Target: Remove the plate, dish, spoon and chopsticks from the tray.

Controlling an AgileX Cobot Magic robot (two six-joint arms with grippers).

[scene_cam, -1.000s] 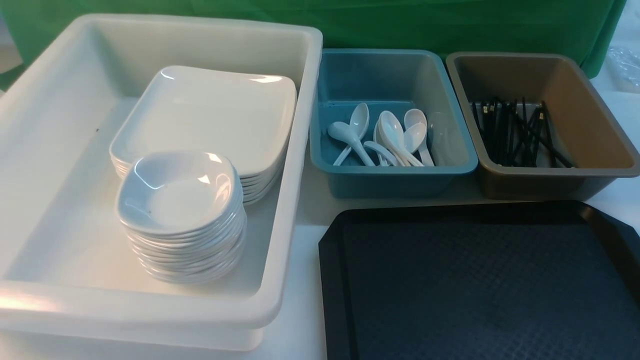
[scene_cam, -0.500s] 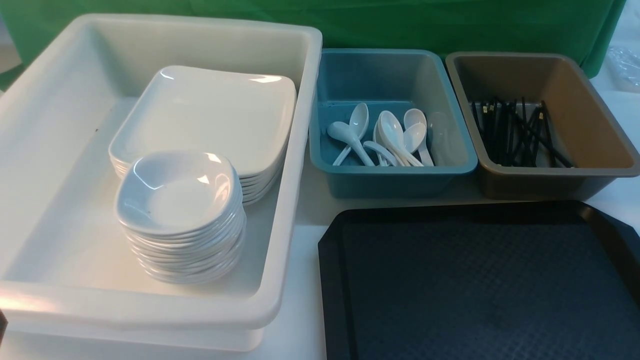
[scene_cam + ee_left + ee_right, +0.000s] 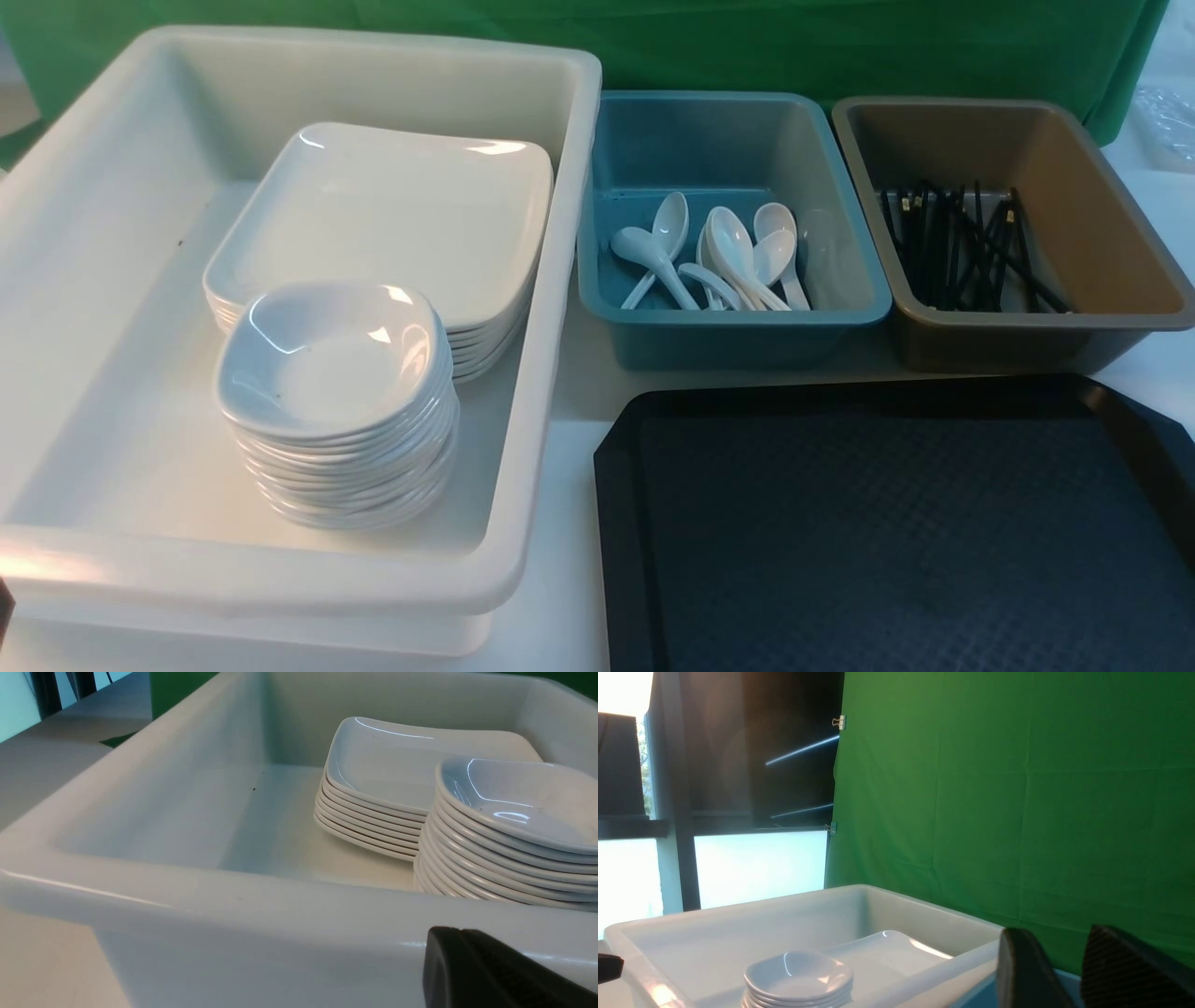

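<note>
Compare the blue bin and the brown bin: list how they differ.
The blue bin holds white soup spoons; the brown bin holds black chopsticks. The blue bin sits next to the large white bin; the brown bin sits farther to the robot's right. Both are open rectangular bins of similar size, standing side by side behind the black tray.

Front camera sits between my arms, high, looking forward and down: white bin (image 3: 523, 448) on my left, blue bin (image 3: 738, 327) and brown bin (image 3: 1027, 336) beyond black tray (image 3: 896, 532), green backdrop (image 3: 747, 47) behind. My left wrist camera low, close against white bin's near wall (image 3: 233, 933), peering over rim at stacked dishes (image 3: 504, 830). My right wrist camera higher, farther off, facing backdrop (image 3: 1017, 788) and window (image 3: 756, 868). All three views share white bin with stacks.
</note>
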